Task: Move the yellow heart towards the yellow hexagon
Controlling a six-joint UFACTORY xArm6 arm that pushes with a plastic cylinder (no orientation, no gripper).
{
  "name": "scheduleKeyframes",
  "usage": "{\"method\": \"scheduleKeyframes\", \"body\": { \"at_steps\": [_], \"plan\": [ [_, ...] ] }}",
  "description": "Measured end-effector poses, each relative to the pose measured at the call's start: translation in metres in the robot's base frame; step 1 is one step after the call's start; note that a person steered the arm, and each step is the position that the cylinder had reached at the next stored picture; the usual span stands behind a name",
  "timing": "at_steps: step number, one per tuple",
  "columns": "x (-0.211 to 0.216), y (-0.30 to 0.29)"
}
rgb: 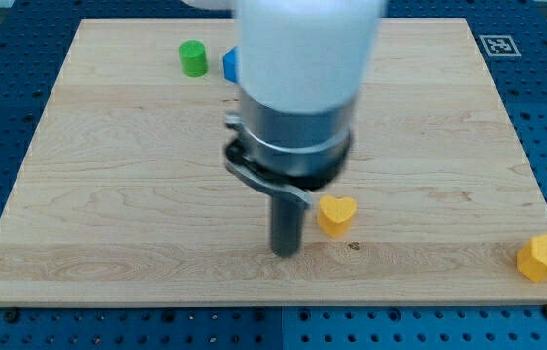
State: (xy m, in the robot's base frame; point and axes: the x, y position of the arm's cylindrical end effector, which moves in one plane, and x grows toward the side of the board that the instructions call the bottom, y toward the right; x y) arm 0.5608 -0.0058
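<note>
The yellow heart (335, 214) lies on the wooden board (108, 194) a little below the middle. The yellow hexagon (543, 258) sits at the board's lower right corner, far to the heart's right. My tip (286, 253) is down on the board just left of the heart and slightly lower, close to it; I cannot tell if they touch. The arm's wide white and dark body rises above the tip and hides the board's upper middle.
A green cylinder (192, 58) stands near the view's top left. A blue block (230, 64) shows right of it, mostly hidden behind the arm. A black-and-white marker (497, 45) sits off the board's top right corner.
</note>
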Motion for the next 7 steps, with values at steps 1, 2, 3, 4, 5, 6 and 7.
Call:
{"method": "scheduleKeyframes", "body": {
  "at_steps": [1,2,3,4,5,6,7],
  "plan": [
    [-0.017,0.004],
    [-0.018,0.028],
    [-0.019,0.054],
    [-0.021,0.076],
    [-0.032,0.1],
    [-0.042,0.12],
    [-0.036,0.136]
  ]
}}
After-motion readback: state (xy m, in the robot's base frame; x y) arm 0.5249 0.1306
